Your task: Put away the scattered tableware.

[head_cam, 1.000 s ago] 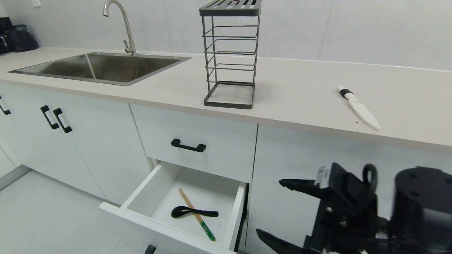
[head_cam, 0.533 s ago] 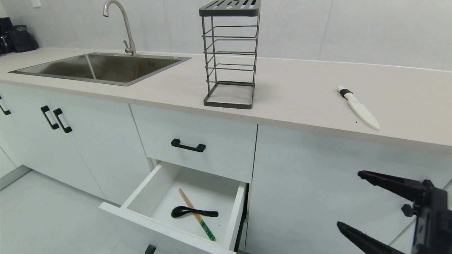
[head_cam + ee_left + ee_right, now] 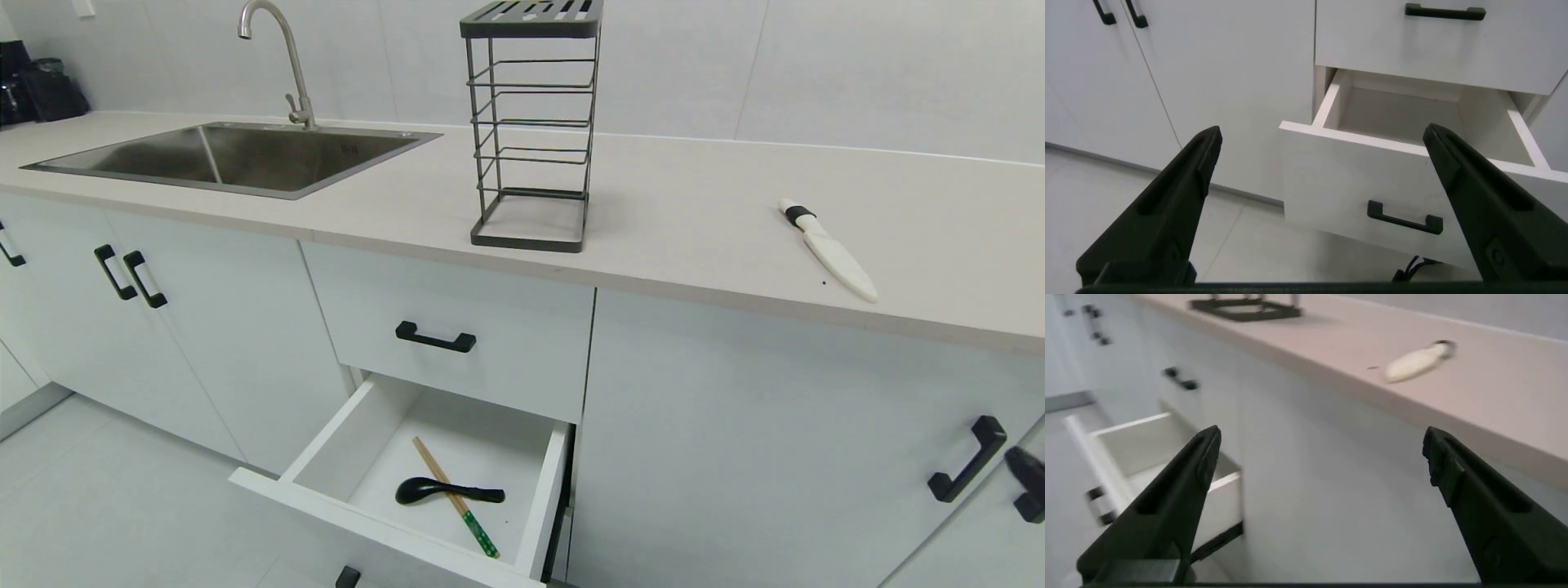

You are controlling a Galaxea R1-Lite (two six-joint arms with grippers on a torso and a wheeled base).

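A white knife (image 3: 829, 249) with a black band lies on the counter's right part and appears again as the knife (image 3: 1417, 361) in the right wrist view. In the open lower drawer (image 3: 392, 523) lie a black spoon (image 3: 447, 492) and a pair of chopsticks (image 3: 455, 498). My right gripper (image 3: 1320, 437) is open and holds nothing. It hangs below counter height, in front of the white cabinet face, with the knife above and beyond it. My left gripper (image 3: 1320, 131) is open and empty, low before the pulled-out drawer (image 3: 1404, 175).
A black wire rack (image 3: 532, 122) stands on the counter (image 3: 686, 212) in the middle. A steel sink (image 3: 229, 155) with a tap is at the left. Black handles stick out of the cabinet doors (image 3: 967, 459) and the shut upper drawer (image 3: 435, 337).
My right gripper has swung to the right, from the head view's lower middle-right out past its right edge. The knife, spoon and chopsticks have not moved.
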